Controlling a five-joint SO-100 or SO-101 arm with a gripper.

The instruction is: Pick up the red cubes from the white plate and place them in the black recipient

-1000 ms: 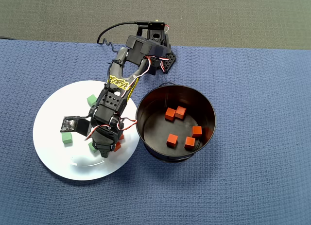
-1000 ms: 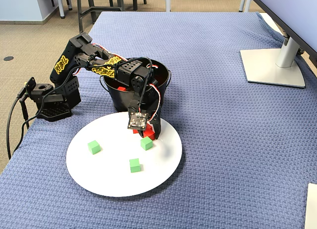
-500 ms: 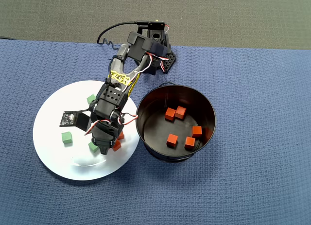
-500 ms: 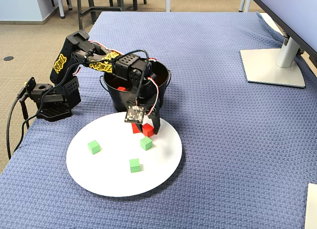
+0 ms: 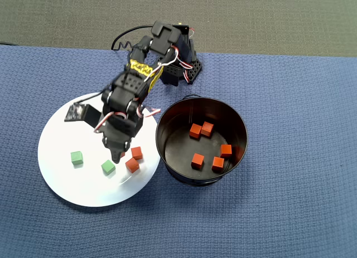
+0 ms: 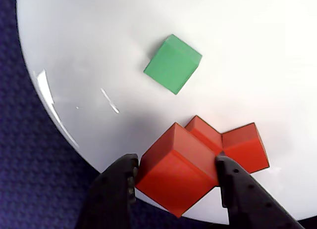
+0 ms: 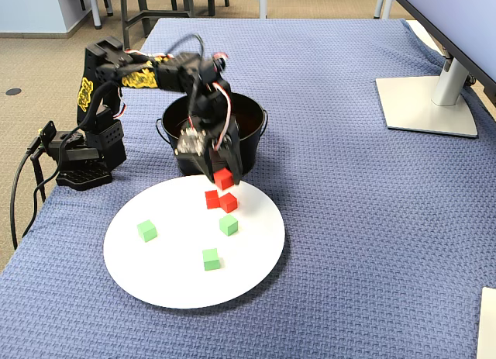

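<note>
1. The gripper (image 6: 174,177) is closed on a red cube (image 6: 176,174), one black finger (image 6: 116,182) pressed to each side of it in the wrist view.
2. A second ago the gripper was low on the white plate (image 7: 163,277); it has since risen, and in the fixed view the held cube (image 7: 223,178) hangs clear above the plate.
3. Two more red cubes (image 7: 219,200) lie touching each other on the plate below, near the black pot (image 7: 252,142).
4. Three green cubes (image 7: 228,225) have not moved.
5. Five red cubes (image 5: 197,160) lie in the pot, as before.
</note>
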